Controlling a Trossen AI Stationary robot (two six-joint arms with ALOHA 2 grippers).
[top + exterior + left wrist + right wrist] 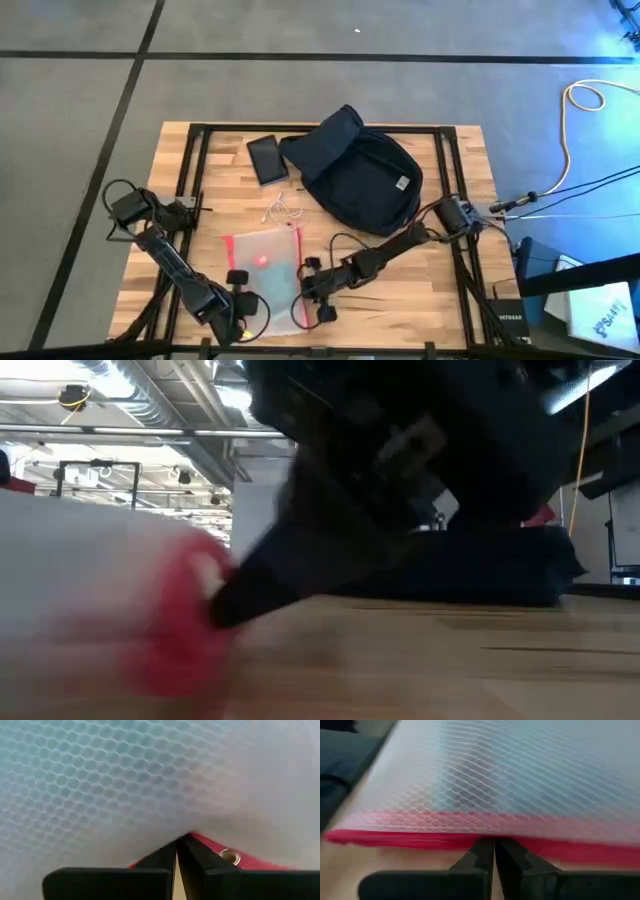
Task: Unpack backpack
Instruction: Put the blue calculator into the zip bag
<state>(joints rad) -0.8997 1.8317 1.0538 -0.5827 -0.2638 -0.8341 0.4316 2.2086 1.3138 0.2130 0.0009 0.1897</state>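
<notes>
**Both grippers clamped on pouch edges**

Backpack lies at the far centre-right of the desk. Clear red-edged mesh pouch lies flat at the near centre. Left gripper is closed on the pouch's left near corner beside a metal eyelet. Right gripper is closed on the pouch's right red edge. Phone and white earphones lie left of the backpack.

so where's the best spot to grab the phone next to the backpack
Probably across its two long edges, from straight above: the phone lies flat on the table, apart from the backpack, short sides toward near and far edges. Both grippers are down at the pouch.
</notes>
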